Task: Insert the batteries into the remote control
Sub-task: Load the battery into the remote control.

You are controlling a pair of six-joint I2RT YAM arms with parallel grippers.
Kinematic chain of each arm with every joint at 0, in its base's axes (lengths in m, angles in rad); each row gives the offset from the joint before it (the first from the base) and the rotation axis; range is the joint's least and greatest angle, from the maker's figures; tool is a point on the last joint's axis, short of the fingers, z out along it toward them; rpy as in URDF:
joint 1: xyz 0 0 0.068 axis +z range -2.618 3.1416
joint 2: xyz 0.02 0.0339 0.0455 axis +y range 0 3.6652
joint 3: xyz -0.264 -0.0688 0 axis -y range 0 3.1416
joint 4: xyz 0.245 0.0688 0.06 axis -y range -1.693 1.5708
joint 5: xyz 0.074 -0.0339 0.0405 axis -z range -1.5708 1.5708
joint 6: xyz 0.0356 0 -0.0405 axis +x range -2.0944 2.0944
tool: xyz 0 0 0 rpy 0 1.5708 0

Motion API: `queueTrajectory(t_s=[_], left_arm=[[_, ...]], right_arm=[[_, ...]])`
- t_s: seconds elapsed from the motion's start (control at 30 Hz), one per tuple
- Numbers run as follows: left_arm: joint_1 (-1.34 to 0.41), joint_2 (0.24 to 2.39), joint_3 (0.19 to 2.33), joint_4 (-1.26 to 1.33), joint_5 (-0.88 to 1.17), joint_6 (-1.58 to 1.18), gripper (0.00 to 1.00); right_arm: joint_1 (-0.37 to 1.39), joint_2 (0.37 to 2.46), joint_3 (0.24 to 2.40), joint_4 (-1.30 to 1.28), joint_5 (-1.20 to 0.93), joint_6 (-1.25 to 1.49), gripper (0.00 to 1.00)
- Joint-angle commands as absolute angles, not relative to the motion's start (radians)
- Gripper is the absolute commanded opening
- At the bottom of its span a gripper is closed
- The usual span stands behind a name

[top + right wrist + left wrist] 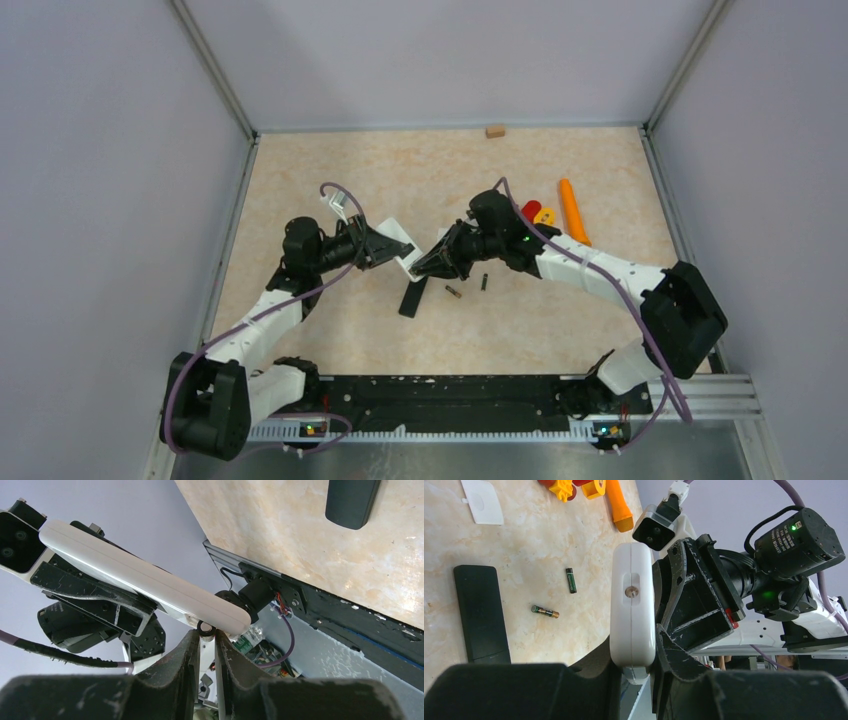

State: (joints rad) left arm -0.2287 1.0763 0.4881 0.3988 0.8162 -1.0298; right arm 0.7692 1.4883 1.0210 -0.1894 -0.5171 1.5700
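The white remote control (631,610) is off the table, edge-on in my left gripper (634,655), which is shut on its near end. In the top view it shows as a white bar (405,262) between the two wrists. My right gripper (206,632) is up against the remote's (140,580) underside near one end. Its fingers stand a narrow gap apart with a small dark-ringed round piece (206,628) pinched at the tips. Two batteries (545,611) (570,580) lie loose on the table, also visible from above (453,292) (484,282).
A slim black bar (412,298) lies flat under the grippers. A white cover plate (481,500) lies farther off. An orange carrot cone (573,212) and red and yellow toys (538,212) sit at the back right. A wooden block (494,130) sits by the back wall.
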Motion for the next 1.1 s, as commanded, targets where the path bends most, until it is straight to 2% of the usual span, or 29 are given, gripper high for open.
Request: queueTrajectory(t_s=[0.0,0.17,0.43,1.07], left_arm=[[-0.225,1.074,0.529,0.481,0.851,-1.035,0.00],[-0.225,1.078,0.530,0.485,0.856,-1.041,0.00],[-0.225,1.093,0.528,0.481,0.834,-1.026,0.00],[-0.215,1.189,0.564,0.556,0.862,-1.029,0.00]], right_arm=[[0.764,1.507,1.059,-0.201,-0.486,1.541,0.18],[0.764,1.512,1.075,-0.200,-0.450,1.520,0.18],[0.763,1.494,1.078,-0.165,-0.448,1.544,0.05],[0.768,1.429,1.024,-0.028,-0.547,1.673,0.05]])
